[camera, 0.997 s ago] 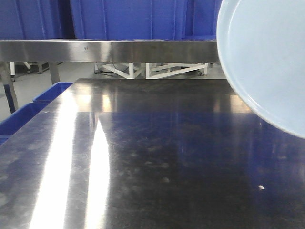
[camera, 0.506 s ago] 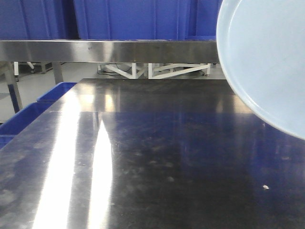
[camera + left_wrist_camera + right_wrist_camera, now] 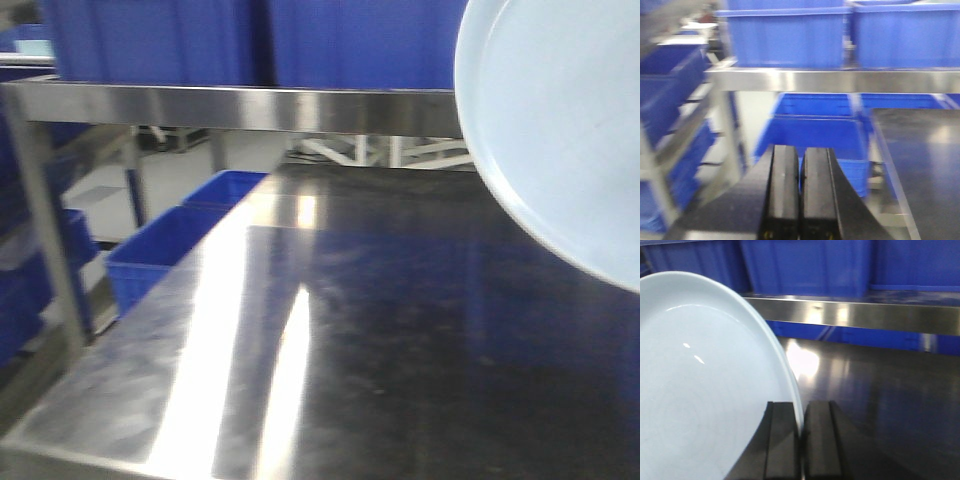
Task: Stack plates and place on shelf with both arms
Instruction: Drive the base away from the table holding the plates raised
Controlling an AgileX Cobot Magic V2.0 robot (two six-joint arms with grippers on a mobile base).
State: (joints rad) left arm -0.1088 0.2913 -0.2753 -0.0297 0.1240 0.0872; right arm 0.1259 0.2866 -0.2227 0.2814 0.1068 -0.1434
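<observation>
A large pale blue-white plate (image 3: 560, 130) hangs tilted at the upper right of the front view, above the dark steel tabletop (image 3: 380, 330). In the right wrist view the same plate (image 3: 705, 380) fills the left side, and my right gripper (image 3: 802, 412) is shut on its rim. The shelf's steel rail (image 3: 250, 108) runs across behind the table, with blue crates on top. My left gripper (image 3: 800, 160) is shut with nothing between its fingers. It points at the shelf rail (image 3: 830, 80), left of the table's edge.
Blue crates (image 3: 170, 250) sit low at the table's left, beside a shelf upright (image 3: 50, 220). More blue crates (image 3: 815, 135) stand under the rail in the left wrist view. Racking with crates lines the far left. The table's front left corner (image 3: 40, 440) is close.
The front view has swung left: table, rail and crates slid right in the picture, and the left racking and upright came into sight. The plate kept its place in the view.
</observation>
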